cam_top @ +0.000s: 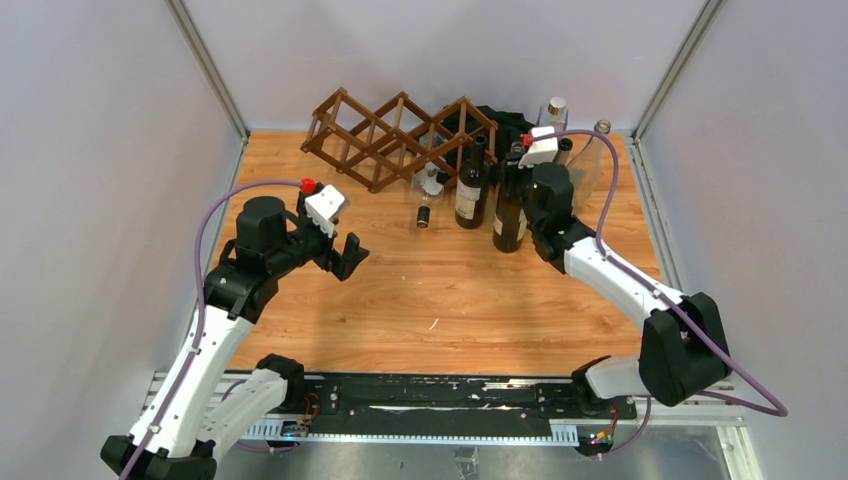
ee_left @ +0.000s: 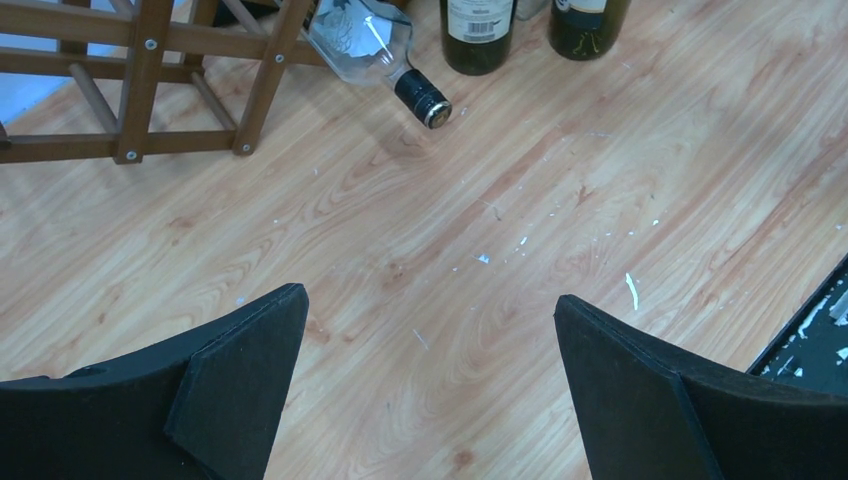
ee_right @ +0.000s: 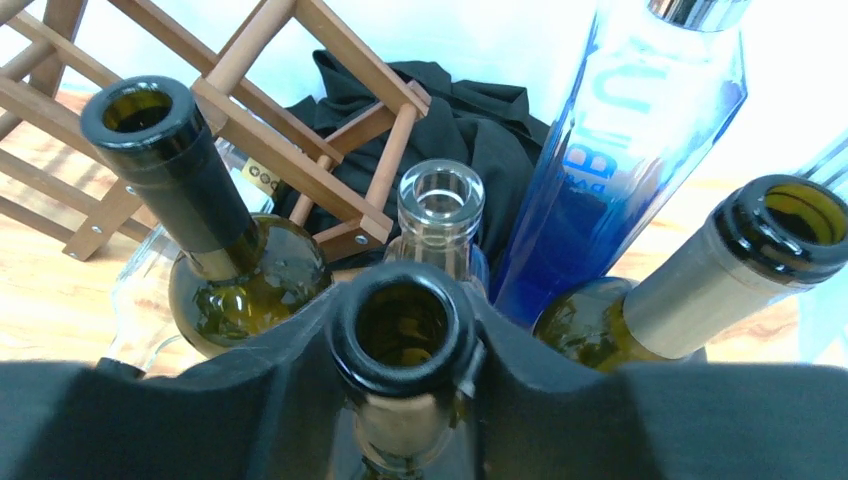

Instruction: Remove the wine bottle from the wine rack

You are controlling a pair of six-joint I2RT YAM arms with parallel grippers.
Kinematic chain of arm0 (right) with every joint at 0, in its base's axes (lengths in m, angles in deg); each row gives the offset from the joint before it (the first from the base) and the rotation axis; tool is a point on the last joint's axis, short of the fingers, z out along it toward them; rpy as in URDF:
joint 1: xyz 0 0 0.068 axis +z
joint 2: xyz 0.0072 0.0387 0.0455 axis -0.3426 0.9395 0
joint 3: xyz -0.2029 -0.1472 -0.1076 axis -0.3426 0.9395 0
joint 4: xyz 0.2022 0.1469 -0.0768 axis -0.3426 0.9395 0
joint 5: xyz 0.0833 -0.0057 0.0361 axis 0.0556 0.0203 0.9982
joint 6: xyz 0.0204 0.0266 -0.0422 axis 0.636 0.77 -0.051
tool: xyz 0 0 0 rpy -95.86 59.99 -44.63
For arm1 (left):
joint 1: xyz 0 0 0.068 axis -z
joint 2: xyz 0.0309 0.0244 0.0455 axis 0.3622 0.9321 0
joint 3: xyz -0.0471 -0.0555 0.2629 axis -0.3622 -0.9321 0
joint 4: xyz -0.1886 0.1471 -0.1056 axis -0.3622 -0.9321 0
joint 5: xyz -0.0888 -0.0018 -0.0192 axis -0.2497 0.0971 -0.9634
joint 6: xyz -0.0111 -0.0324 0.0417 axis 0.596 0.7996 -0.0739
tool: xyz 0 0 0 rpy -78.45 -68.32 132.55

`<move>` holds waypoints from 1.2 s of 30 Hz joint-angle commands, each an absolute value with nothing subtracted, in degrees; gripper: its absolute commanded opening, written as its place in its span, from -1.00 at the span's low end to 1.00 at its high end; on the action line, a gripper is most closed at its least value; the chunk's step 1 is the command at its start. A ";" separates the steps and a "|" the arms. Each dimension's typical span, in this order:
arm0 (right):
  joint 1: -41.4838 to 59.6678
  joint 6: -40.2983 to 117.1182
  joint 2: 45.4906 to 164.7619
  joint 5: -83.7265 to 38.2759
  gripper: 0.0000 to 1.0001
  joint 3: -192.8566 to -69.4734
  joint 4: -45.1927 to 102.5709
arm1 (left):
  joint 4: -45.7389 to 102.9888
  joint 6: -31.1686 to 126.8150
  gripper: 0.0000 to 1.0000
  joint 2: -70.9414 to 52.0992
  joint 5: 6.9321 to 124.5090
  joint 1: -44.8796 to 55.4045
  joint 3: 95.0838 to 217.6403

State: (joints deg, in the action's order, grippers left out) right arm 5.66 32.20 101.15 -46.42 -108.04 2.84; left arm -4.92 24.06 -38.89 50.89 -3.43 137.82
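Observation:
The dark brown wooden wine rack (cam_top: 400, 135) stands at the back of the table, with no bottle seen in its upper cells. It also shows in the left wrist view (ee_left: 140, 80) and the right wrist view (ee_right: 300, 110). My right gripper (cam_top: 527, 172) is opening around the neck of an upright dark green wine bottle (cam_top: 509, 215) beside the rack's right end. In the right wrist view the fingers (ee_right: 300, 380) are just under the bottle's open mouth (ee_right: 405, 275). My left gripper (cam_top: 345, 255) is open and empty over bare wood, and its own view shows it open (ee_left: 430, 300).
A clear bottle with a black cap (ee_left: 375, 50) lies at the rack's foot. A labelled dark green bottle (cam_top: 470, 190) stands left of the one between my right fingers. A blue bottle (ee_right: 640, 150), a clear neck (ee_right: 440, 205), a foil-necked green bottle (ee_right: 760, 240) and black cloth (ee_right: 470, 110) crowd behind.

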 commanded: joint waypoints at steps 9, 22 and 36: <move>4.93 35.85 92.17 -47.97 0.74 -113.70 8.99 | -4.23 27.52 1.00 -34.65 57.61 -4.66 141.79; 19.53 47.66 92.99 -54.22 0.75 -133.94 36.96 | -1.13 31.11 1.00 -29.87 61.02 -12.16 143.82; 28.64 58.59 121.81 -54.37 0.66 -141.79 39.94 | -0.76 28.89 1.00 -31.82 60.16 -14.29 142.32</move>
